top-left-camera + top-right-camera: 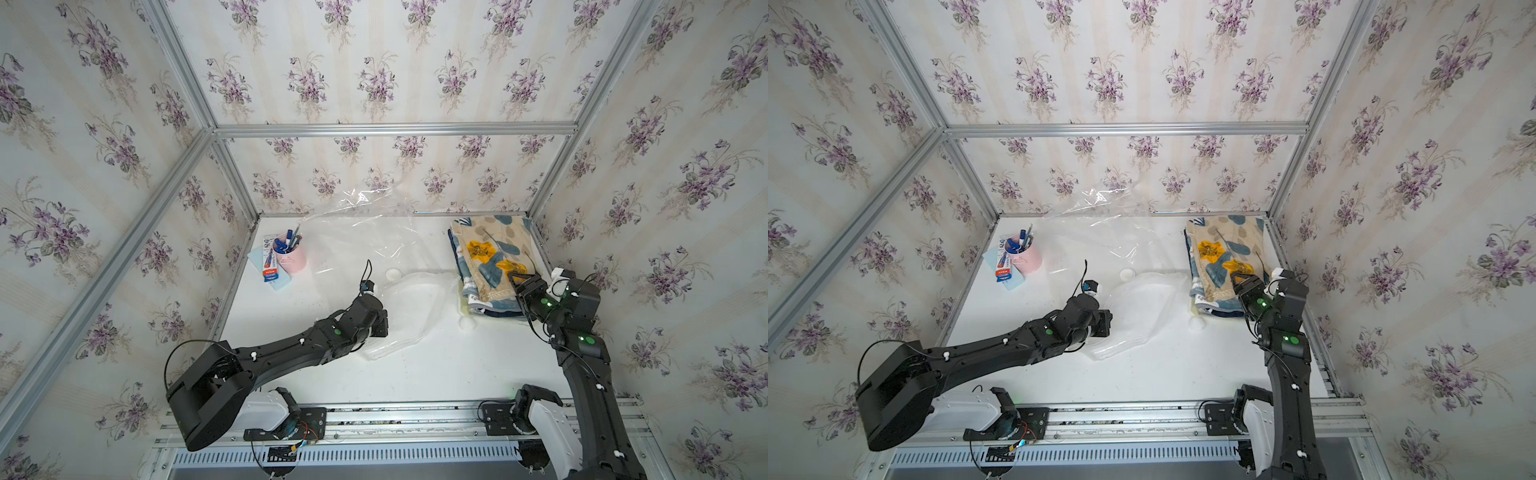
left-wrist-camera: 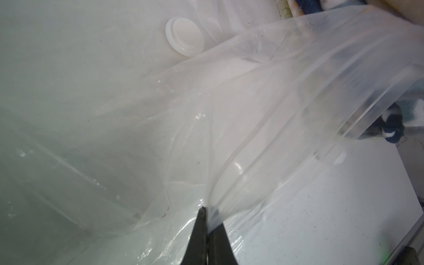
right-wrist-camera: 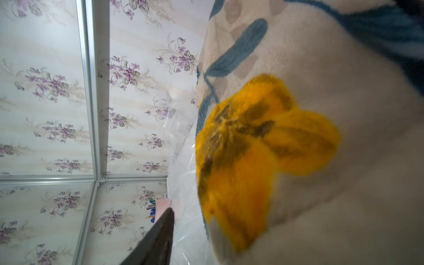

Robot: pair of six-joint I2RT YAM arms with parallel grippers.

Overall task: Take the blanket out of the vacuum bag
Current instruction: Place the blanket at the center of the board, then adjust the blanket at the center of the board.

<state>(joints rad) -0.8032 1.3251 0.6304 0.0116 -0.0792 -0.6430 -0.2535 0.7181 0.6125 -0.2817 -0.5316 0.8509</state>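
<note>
Top views: vacuum bag (image 1: 361,245) is lying crumpled across the middle of the table (image 1: 415,374). Its far end is riding up the back wall and its valve disc (image 1: 393,273) is facing up mid-table. Blanket (image 1: 490,249) is sitting folded in the far right corner, just beside the bag's right edge, with its top face bare. Left gripper (image 1: 380,328) is reaching over the bag's near end. Its fingertips are hiding under the wrist in both top views, so the grip isn't readable from above. Right gripper (image 1: 521,276) is hovering at the blanket's near edge, jaws standing apart, yellow flower print showing between them. Pink cup (image 1: 291,257) of pens is standing far left, close to the bag's left side.

Left wrist: this view is filling that gap. Both fingers (image 2: 197,236) are pressing together on a gathered fold of clear plastic by the zip-seal edge (image 2: 367,110). The bag mouth is gaping toward the blanket, and a dark blue-and-white corner is peeking past it. The valve disc is showing beyond the fold.

Right wrist: only one finger (image 3: 158,234) is showing, off to one side. Blurred blanket pile is filling most of the frame and hiding the other finger. Can't tell whether anything is touching. Bag plastic and the pink cup are showing past the fingertip.
</note>
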